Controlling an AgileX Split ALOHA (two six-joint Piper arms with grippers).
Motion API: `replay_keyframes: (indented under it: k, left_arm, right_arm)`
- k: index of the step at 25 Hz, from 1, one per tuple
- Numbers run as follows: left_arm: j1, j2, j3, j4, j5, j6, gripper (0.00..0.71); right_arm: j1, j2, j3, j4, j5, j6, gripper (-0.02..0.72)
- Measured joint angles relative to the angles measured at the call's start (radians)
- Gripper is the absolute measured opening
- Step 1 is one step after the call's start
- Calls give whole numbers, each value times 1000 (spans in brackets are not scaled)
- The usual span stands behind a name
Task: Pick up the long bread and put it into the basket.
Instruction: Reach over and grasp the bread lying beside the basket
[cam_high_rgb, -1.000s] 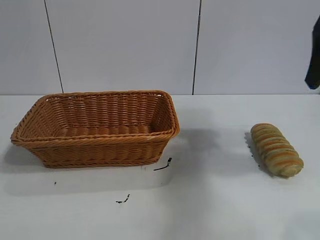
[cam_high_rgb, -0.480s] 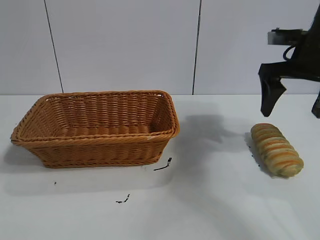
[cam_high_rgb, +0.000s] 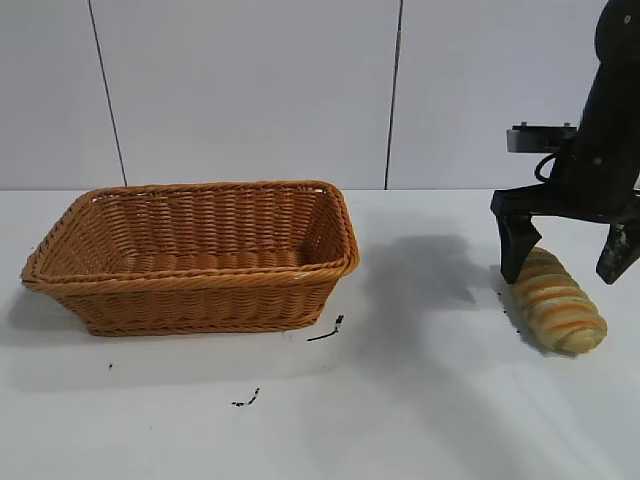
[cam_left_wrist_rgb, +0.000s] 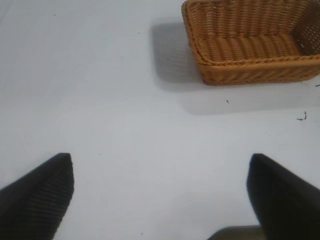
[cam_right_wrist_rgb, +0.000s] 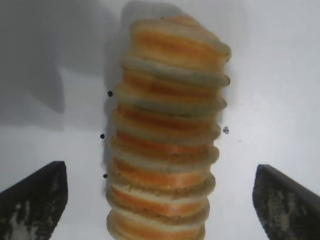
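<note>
Closing the right gripper (cam_high_rgb: 565, 262), whose wide-open, empty jaws straddle the long bread (cam_high_rgb: 556, 300) near one end, risks tipping it before the basket (cam_high_rgb: 200, 285).

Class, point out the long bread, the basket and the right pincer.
long bread (cam_high_rgb: 560, 308): exterior view, striped top.
basket (cam_high_rgb: 200, 281): exterior view, front rim.
right pincer (cam_high_rgb: 565, 255): exterior view, midway between its open fingertips.

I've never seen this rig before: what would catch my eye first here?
The big woven basket on the table's left, with nothing visible inside. At far right, the right gripper hangs open, fingers straddling the striped long bread on the white table. The left gripper hovers open, away from the basket.
</note>
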Motion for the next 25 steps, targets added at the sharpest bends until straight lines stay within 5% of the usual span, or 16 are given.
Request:
replay_keyframes:
  k: [25]
  left_arm:
    - [0,0,0,0,0,0,693]
  right_arm:
    - [0,21,-4,-1,-23,-8,690]
